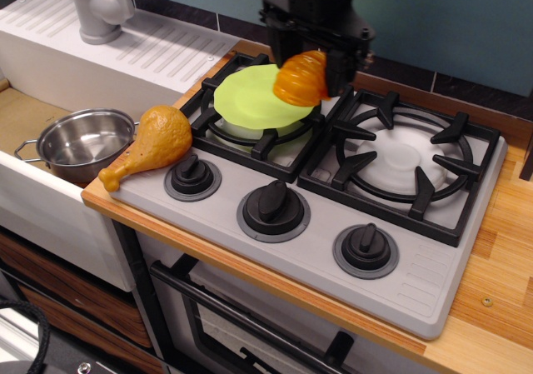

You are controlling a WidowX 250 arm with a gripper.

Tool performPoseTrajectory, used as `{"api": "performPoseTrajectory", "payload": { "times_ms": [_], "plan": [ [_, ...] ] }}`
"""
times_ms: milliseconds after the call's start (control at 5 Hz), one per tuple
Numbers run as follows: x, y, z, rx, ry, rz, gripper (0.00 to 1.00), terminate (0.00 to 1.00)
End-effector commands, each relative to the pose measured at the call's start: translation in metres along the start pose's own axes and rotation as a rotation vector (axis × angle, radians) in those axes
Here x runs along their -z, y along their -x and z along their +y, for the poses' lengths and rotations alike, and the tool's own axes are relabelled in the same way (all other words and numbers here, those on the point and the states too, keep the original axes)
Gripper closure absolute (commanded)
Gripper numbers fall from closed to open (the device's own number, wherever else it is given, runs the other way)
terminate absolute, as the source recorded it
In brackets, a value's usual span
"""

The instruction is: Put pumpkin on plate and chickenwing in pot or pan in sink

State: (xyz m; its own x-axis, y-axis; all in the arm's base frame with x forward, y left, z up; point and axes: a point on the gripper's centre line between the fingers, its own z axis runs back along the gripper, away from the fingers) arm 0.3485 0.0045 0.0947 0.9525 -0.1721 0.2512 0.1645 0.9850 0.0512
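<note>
Single view, raised front corner, angled down across the stove (316,216). Sink (50,124) fills the left of frame, wooden counter (500,249) lower right, wall along the top. Medium range.

A grey toy stove top (250,249) sat on a wooden counter (500,307), with two black burner grates: the left grate (218,132) and, just beside it, the right grate (408,170), which ringed a white burner disc (402,157). Along the stove's front edge ran three black knobs, left (191,175), middle (272,202) and right (365,244), well apart from one another. Below the counter a dark oven door handle (250,324) crossed the front, a teal wall (466,24) stood behind, and at the bottom left corner lay what looked like a loop of black cable (33,328), though too little showed to be sure.
</note>
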Motion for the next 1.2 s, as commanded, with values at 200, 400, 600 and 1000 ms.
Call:
{"api": "performPoseTrajectory", "payload": {
  "times_ms": [200,400,600,1000],
  "plan": [
    [0.005,-0.028,0.041,0.063,-0.016,-0.117,1.00,0.00],
    [0.014,-0.032,0.054,0.091,-0.013,-0.135,1.00,0.00],
    [0.020,-0.031,0.051,0.098,-0.019,-0.115,0.00,0.00],
    [0.003,-0.035,0.026,0.031,-0.050,-0.019,0.00,0.00]
  ]
}}
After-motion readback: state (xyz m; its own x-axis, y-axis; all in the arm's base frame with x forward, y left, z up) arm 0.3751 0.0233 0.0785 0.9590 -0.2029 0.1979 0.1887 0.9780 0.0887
